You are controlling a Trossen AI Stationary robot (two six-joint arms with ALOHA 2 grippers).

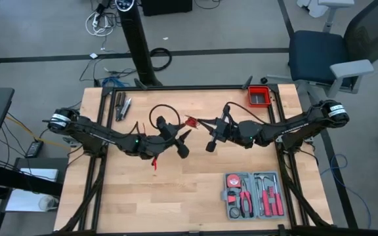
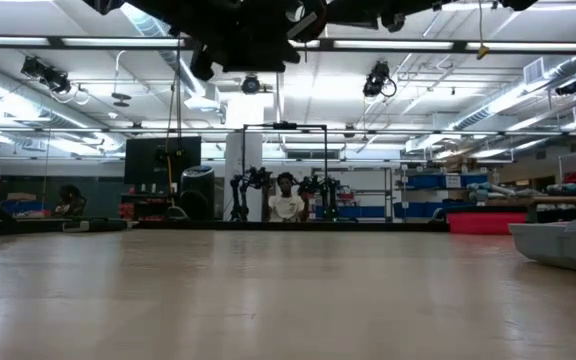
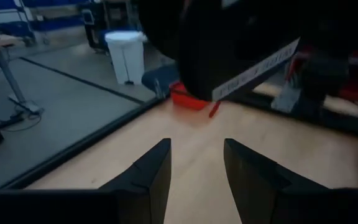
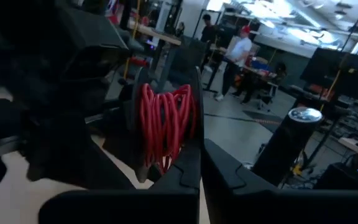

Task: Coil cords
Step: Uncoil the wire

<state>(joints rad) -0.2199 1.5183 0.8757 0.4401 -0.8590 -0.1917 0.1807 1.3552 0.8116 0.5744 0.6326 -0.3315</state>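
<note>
The cords are one thin red cord wound on a small black spool, held above the middle of the table. My right gripper [image 1: 199, 122] [image 4: 199, 163] reaches in from the right and is shut on it. My left gripper [image 1: 183, 143] [image 3: 196, 167] comes from the left and hovers just near-side of the spool. It is open, with nothing between its fingers. In the left wrist view the right arm's dark body fills the picture's top and hides the bundle. My right gripper pinches the spool between its two fingers, on its thin black rim. The fingers lie about level, coming from the table's right. The rest of the spool sticks out past the fingertips, clear of the table.
A grey tool case [image 1: 254, 195] with red-handled tools lies at the near right. A red bin [image 1: 260, 96] sits at the far right edge, and loose tools [image 1: 122, 106] at the far left. A black cable loop [image 1: 160, 117] lies behind the left gripper. Bare wood [image 1: 130, 196] lies near left.
</note>
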